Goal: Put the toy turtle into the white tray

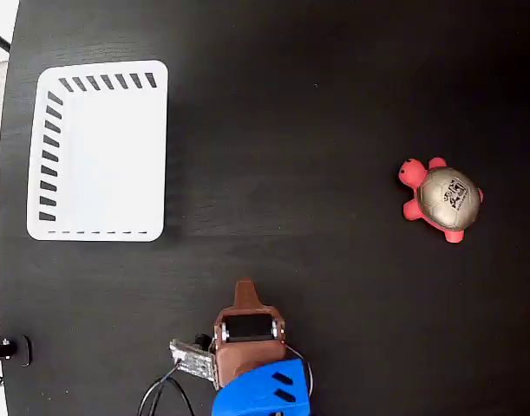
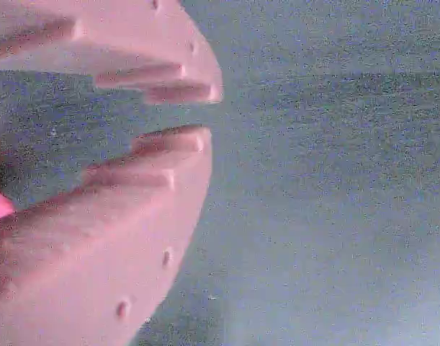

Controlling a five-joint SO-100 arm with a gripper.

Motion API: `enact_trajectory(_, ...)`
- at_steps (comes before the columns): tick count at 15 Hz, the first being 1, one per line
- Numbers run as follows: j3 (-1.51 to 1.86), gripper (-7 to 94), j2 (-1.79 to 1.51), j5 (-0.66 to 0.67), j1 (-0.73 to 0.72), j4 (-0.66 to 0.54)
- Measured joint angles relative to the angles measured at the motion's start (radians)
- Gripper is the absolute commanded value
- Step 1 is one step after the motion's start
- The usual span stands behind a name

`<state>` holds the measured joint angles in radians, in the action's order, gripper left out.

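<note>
The toy turtle, with red head and legs and a beige-grey shell bearing a black mark, sits on the dark table at the right of the fixed view, its head pointing left. At the upper left lies the white tray, with dark slanted slots along its walls and nothing in it. My brown gripper is at the bottom centre, pointing up the picture, far from both. In the wrist view its two fingers stand almost together around only a thin gap, holding nothing. Neither turtle nor tray shows there.
The blue arm base and its cables sit at the bottom edge. The table's left edge runs just beyond the tray. A small black fitting sits at the lower left.
</note>
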<state>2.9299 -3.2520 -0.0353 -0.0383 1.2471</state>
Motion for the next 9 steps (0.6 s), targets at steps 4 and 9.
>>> enact_trajectory(4,-0.041,0,0.192,-0.031,0.009,-0.075)
enact_trajectory(9,-0.548,0,0.788,0.038,0.209,-0.020)
